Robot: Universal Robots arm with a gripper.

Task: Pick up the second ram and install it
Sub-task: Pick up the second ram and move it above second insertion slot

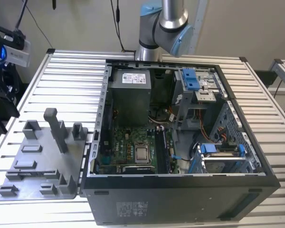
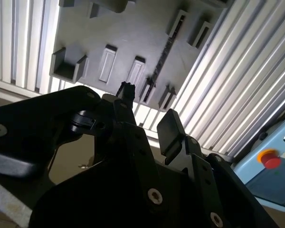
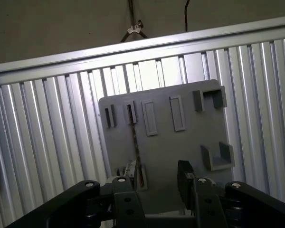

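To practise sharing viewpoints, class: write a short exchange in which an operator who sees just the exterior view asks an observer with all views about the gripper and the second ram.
Operator: I have the exterior view alone. Is the gripper open?
Observer: Yes. In the first wrist view the gripper is open and holds nothing.
Operator: Where is the second ram?
Observer: In the first wrist view the second ram stands on edge in the grey holder tray, not yet picked up.
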